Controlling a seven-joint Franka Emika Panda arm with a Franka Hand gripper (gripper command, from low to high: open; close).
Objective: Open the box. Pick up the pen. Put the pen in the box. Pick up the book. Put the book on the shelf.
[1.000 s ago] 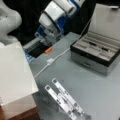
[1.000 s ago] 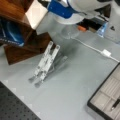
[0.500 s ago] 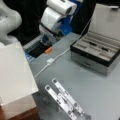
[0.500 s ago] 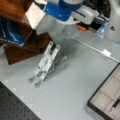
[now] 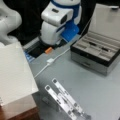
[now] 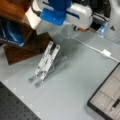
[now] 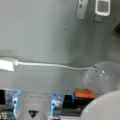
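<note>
The box (image 5: 87, 61) stands open at a front view's right, its lid raised behind it. Its pale compartments also show at a corner of a front view (image 6: 105, 100), with the pen (image 6: 115, 103) lying in one. The white book (image 5: 15, 72) lies flat on the reddish-brown shelf (image 5: 21, 111); a corner of the book (image 6: 35, 20) shows on the shelf (image 6: 15, 12). The white and blue arm (image 5: 60, 20) hangs over the table's back edge. My gripper (image 7: 91, 8) shows in every view, its fingers apart over bare table, holding nothing.
A perforated silver metal stand (image 5: 65, 100) sits folded out in front of the shelf. A white cable with a small adapter (image 5: 50, 61) runs across the grey table. An orange item (image 5: 48, 50) and a clear dome (image 7: 105, 76) lie near the arm's base.
The arm has drawn back from the shelf side and turned more upright over the table's back. The book, box and stand have stayed put.
</note>
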